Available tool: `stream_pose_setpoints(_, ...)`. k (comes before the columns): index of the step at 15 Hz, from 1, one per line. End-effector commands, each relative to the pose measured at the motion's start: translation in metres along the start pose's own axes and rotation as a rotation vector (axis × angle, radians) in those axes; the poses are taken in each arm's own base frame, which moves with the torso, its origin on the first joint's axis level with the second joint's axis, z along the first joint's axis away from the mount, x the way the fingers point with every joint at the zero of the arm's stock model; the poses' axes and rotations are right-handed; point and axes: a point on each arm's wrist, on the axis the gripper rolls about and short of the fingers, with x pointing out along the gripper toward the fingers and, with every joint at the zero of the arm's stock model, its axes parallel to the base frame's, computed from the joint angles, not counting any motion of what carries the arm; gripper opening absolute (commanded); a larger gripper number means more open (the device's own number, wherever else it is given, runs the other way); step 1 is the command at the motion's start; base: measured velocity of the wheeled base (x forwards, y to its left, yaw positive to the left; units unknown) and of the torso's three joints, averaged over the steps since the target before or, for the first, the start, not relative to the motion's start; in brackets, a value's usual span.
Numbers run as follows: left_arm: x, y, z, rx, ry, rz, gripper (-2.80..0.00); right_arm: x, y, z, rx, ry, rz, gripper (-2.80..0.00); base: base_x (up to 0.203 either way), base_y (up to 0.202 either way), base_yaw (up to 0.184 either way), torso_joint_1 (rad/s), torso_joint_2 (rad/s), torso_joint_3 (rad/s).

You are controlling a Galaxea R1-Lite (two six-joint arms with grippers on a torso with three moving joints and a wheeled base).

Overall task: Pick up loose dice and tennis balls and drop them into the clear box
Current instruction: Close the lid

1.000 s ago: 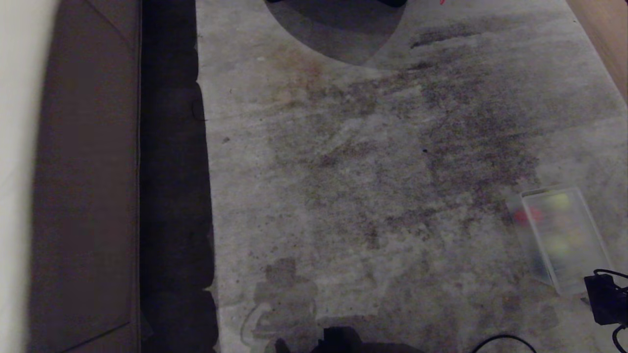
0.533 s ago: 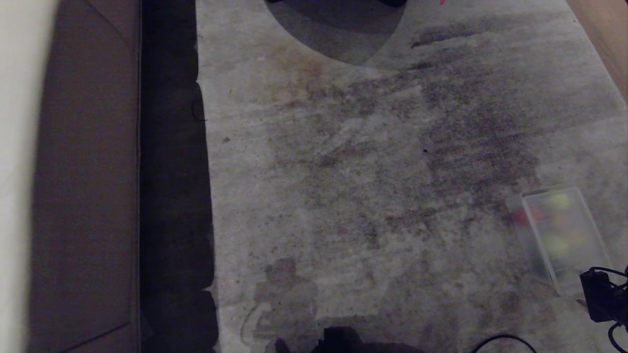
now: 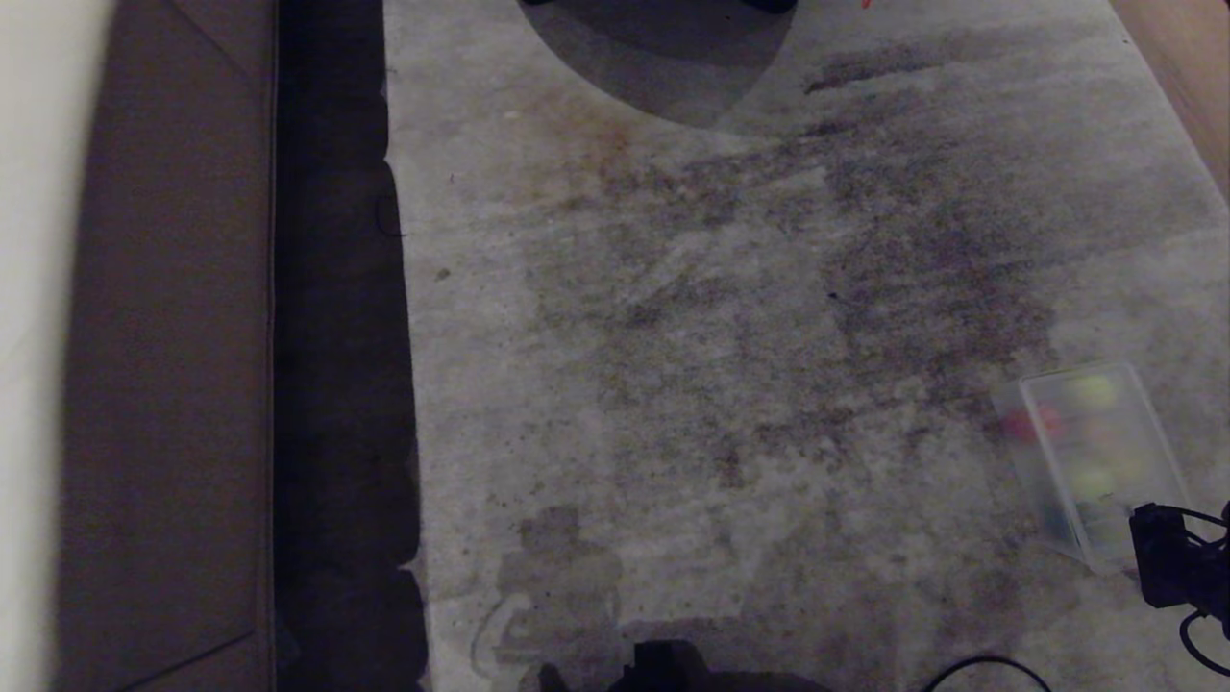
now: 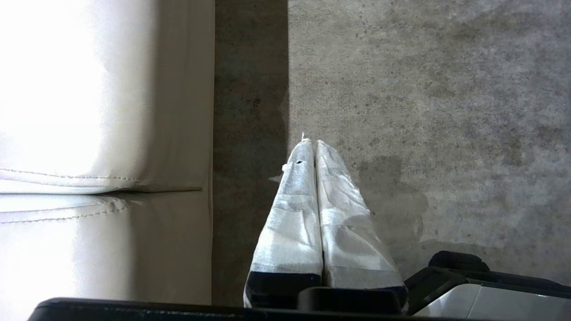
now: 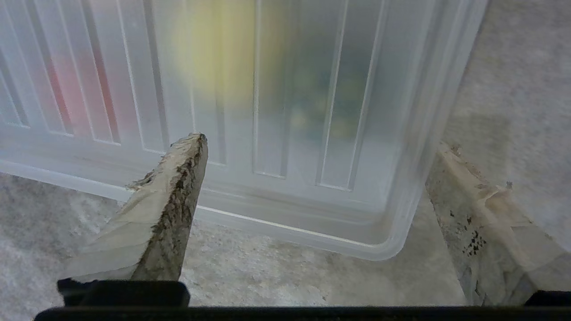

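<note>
My right gripper (image 5: 312,187) jaws stand wide, empty, at the clear box (image 5: 392,209) corner. Thin plastic looks light, slick, flexible; I'd grip the rim.

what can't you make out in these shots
- Contents of the clear box: head view, only red and yellow-green blurs through its frosted ribbed cover; no count, no pips.
- Same in the right wrist view: colours smear behind the cover.
- Right gripper: head view, cut off by the right edge.
- Left gripper: absent from the head view.

Mottled grey carpet (image 3: 730,365); frosted clear box (image 5: 392,133) showing red, yellow and dark green blurs inside.
</note>
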Motion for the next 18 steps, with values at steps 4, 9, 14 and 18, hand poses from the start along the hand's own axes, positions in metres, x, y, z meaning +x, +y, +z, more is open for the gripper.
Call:
stream_pose_setpoints(4, 0.0, 0.0, 0.0, -0.001, 0.002, 0.001, -2.8, 0.004, 0.005, -0.002, -0.011, 0.001, 0.029, 0.0, 0.0, 0.0, 0.0, 0.0, 0.0, 0.0)
stream_pose_setpoints(9, 0.0, 0.0, 0.0, -0.001, 0.002, 0.001, -2.8, 0.003, 0.005, -0.006, -0.013, 0.01, 0.025, 0.0, 0.0, 0.0, 0.0, 0.0, 0.0, 0.0)
stream_pose_setpoints(14, 0.0, 0.0, 0.0, -0.001, 0.002, 0.001, -2.8, -0.03, 0.003, 0.008, -0.045, 0.038, 0.038, 0.0, 0.0, 0.0, 0.0, 0.0, 0.0, 0.0)
stream_pose_setpoints(18, 0.0, 0.0, 0.0, -0.001, 0.001, 0.001, -2.8, -0.065, 0.03, 0.02, -0.071, -0.002, 0.075, -2.25, 0.0, 0.0, 0.0, 0.0, 0.0, 0.0)
